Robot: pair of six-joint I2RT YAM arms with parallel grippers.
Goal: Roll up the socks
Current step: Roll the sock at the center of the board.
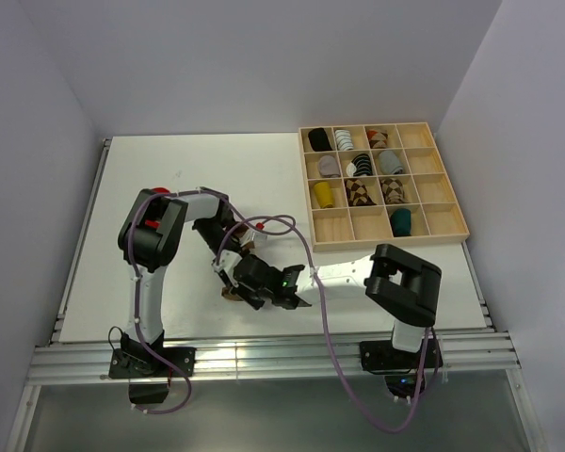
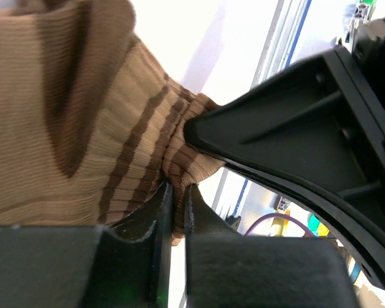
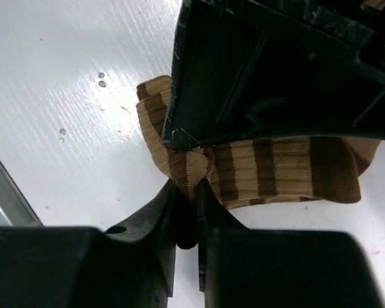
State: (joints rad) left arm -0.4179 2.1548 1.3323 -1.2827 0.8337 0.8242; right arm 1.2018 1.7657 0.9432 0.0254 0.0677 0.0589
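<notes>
Down by the near edge of the worktop (image 3: 51, 96), the left gripper (image 2: 178, 196) and the right gripper (image 3: 189, 192) are each closed narrow on a fold of the striped sock (image 3: 282, 167), so I'd want both pinches firm while the cuff turns over evenly

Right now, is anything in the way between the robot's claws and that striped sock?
Nothing visible does. The left gripper and the right gripper each pinch a fold of the striped sock between their fingers, close beside each other.
</notes>
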